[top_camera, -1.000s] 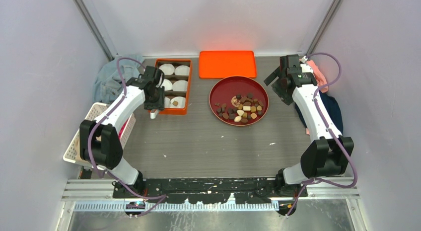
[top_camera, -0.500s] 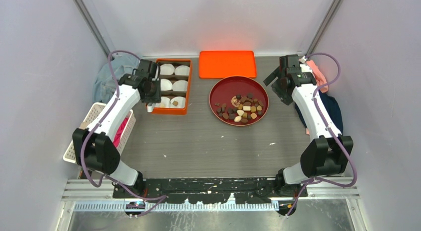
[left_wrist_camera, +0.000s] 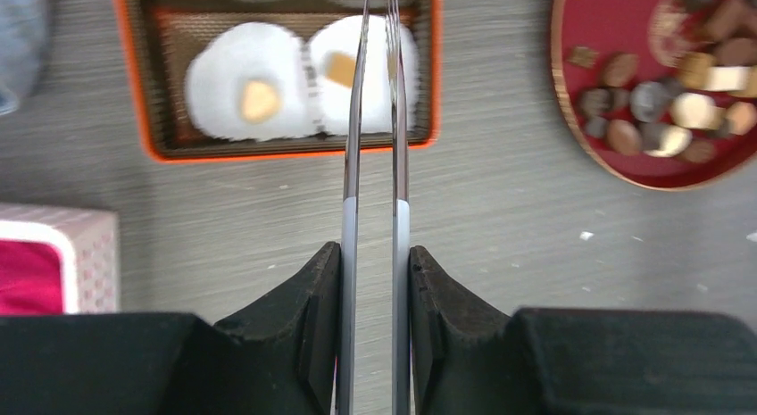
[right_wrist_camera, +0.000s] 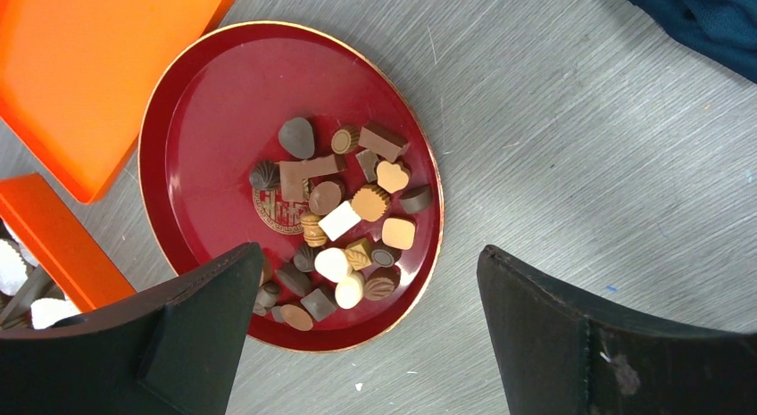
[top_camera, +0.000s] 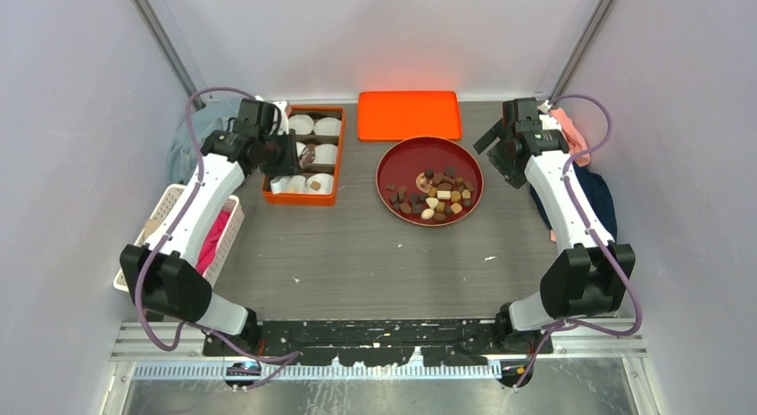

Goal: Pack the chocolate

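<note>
From above, the left gripper [top_camera: 287, 156] hangs over the middle row of the orange box [top_camera: 302, 199], which holds white paper cups [top_camera: 325, 126]. The right gripper [top_camera: 494, 150] hovers just off the right edge of the red plate [top_camera: 386, 165], in which most of the chocolates [top_camera: 437, 196] lie in a loose heap. An orange lid [top_camera: 409, 116] lies beyond the plate. In the left wrist view, the black fingers [left_wrist_camera: 323, 290] press a pair of tweezers [left_wrist_camera: 350, 165] nearly closed, its blades reaching over the box's near row. There, one tan piece [left_wrist_camera: 259, 100] sits in a cup and another [left_wrist_camera: 337, 69] sits in the cup beside it. The tips run past the top edge, so I cannot tell whether they pinch a piece. In the right wrist view, the jaws are spread wide and empty beside the plate, with the heap in view. The step in hand looks like filling cups at the box. Next, I judge the tweezers must line up over an empty cup and release gently, then travel to the plate and close on one piece without scattering its neighbours.
</note>
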Robot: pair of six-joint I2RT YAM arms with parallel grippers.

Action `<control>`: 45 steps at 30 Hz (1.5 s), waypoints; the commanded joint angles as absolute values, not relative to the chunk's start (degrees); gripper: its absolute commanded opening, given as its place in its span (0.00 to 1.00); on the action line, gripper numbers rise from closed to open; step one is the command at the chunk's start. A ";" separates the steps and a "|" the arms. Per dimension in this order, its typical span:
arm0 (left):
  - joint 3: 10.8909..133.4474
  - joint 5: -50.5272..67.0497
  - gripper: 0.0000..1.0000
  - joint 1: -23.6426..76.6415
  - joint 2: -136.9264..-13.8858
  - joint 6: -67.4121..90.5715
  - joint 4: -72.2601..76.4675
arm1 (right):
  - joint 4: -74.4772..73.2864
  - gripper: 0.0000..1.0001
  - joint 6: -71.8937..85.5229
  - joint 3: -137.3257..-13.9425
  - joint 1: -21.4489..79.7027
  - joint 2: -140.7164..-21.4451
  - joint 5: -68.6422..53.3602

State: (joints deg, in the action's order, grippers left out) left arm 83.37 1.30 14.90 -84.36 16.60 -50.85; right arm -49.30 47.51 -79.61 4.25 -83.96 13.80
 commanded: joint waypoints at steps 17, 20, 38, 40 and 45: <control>101.12 17.71 0.01 36.11 -104.83 13.83 -45.53 | -49.53 0.96 42.42 -81.87 3.98 -77.86 15.93; 102.58 15.52 0.05 37.13 -106.96 13.90 -46.20 | -49.77 0.96 42.03 -82.07 4.03 -77.61 16.16; 105.25 9.65 0.20 37.64 -111.47 10.91 -44.02 | -50.28 0.96 41.91 -82.05 3.97 -77.17 16.36; 104.92 10.05 0.21 37.69 -111.53 10.83 -43.98 | -50.43 0.96 42.14 -81.95 4.00 -77.08 16.43; 103.73 8.94 0.25 37.88 -111.57 10.30 -44.29 | -50.56 0.96 42.36 -81.75 4.04 -76.90 16.46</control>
